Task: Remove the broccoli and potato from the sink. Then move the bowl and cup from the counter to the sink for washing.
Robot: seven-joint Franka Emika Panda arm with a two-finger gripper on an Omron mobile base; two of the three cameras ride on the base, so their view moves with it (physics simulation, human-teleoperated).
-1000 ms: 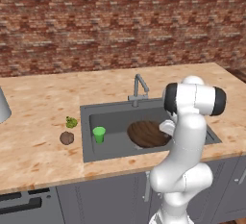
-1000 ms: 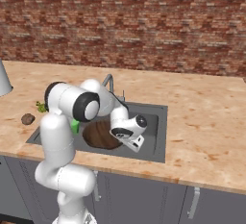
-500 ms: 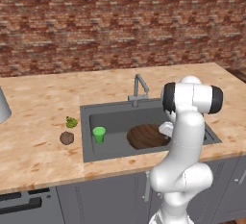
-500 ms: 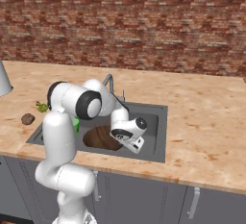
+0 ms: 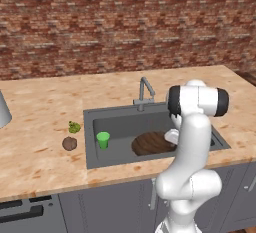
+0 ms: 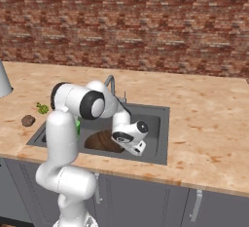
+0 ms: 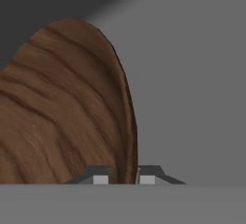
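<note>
No legible text or labels.

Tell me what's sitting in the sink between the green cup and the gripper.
The bowl lies between the cup and the gripper, held above the sink floor; the hand view shows its rim between the fingertips.

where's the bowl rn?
The bowl is down in the sink, right of the cup in the left base view. In the hand view its rim sits between the tips of the gripper.
</note>
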